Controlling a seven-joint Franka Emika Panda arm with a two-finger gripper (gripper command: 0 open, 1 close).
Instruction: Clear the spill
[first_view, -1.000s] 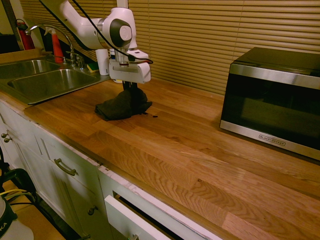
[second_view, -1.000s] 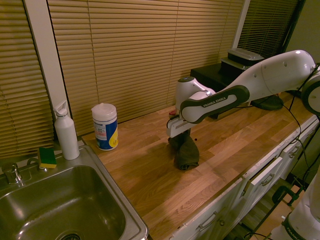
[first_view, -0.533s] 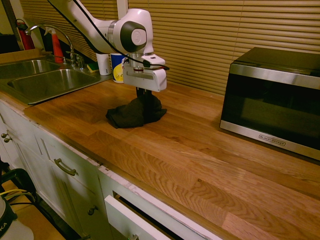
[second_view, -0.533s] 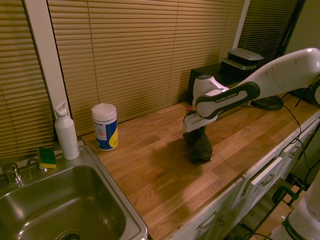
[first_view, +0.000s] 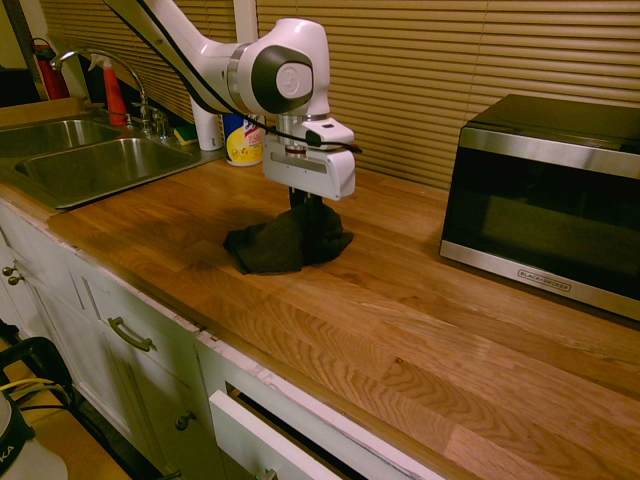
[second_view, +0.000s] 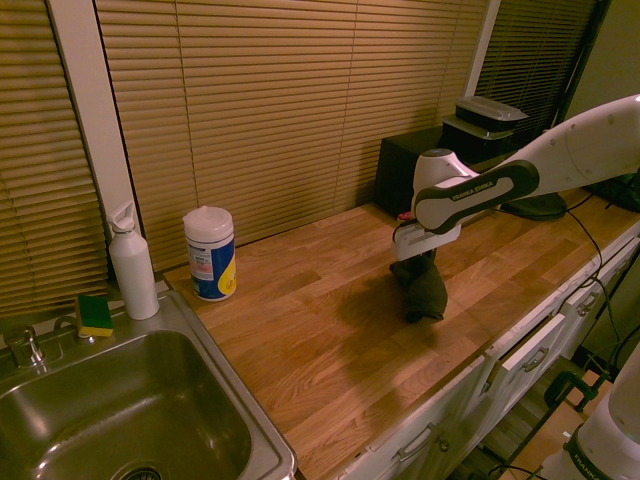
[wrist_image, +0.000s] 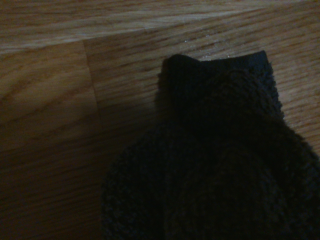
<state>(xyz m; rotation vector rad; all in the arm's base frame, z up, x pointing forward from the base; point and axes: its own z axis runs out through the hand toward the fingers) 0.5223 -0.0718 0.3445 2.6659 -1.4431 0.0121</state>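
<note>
First exterior view: the gripper (first_view: 306, 203) pinches the dark cloth (first_view: 285, 242) from above, its bulk resting on the wooden counter (first_view: 400, 330), presumably to wipe up liquid.

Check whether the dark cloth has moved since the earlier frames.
Yes: in the first exterior view, the cloth has shifted away from the sink, toward the microwave.
</note>
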